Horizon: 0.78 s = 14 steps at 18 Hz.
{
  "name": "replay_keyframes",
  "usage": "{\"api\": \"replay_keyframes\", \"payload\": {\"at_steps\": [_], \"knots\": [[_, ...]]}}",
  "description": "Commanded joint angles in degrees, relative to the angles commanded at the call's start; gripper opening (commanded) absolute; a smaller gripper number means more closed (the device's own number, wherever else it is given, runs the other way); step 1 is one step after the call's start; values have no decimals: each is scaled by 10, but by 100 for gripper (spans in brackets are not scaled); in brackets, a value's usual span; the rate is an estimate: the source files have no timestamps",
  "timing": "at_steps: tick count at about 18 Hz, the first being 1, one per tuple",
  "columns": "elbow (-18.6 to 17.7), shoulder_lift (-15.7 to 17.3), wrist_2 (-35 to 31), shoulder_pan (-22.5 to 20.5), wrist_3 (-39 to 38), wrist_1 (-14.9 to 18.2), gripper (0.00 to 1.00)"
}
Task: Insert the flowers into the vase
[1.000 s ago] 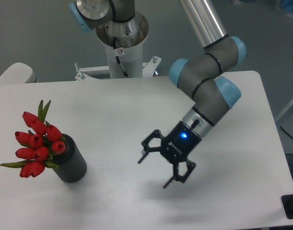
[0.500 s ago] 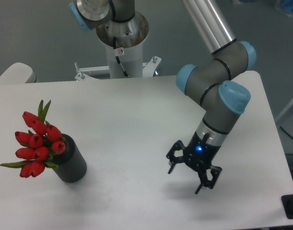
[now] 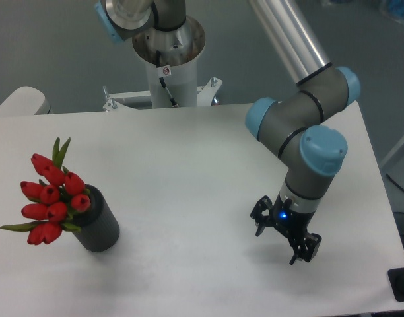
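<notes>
With the flowers [image 3: 51, 197] already standing in the vase [image 3: 98, 226], the gripper [image 3: 284, 242] hangs well right of it, fingers apart and empty, so only withdrawal seems left.

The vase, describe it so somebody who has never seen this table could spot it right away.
Start at the white table and go to its near left part, far from the gripper on the right. There stands the vase, a short, dark grey matte cylinder. It is the only dark thing standing there, and the flowers, red tulip buds with green leaves, stick out of its top.
</notes>
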<state>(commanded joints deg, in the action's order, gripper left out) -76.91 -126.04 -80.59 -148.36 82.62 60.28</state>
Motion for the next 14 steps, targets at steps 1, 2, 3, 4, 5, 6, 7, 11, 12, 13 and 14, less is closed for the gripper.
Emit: {"api": "replay_keyframes", "payload": {"at_steps": [1, 2, 3, 4, 5, 6, 7, 11, 12, 13, 14], "knots": [[4, -1, -3, 1, 0, 5, 100], [6, -3, -19, 3, 0, 12, 100], [14, -7, -40, 6, 1, 17, 100], [24, -13, -56, 11, 2, 21, 100], [32, -17, -63, 13, 2, 32, 100], [40, -21, -68, 14, 2, 44, 100], [41, -24, -76, 19, 4, 48, 100], [40, -24, -92, 22, 42, 49, 100], [38, -24, -93, 21, 42, 48, 100], [38, -24, -93, 22, 42, 47, 100], [37, -23, -93, 22, 42, 45, 100]]}}
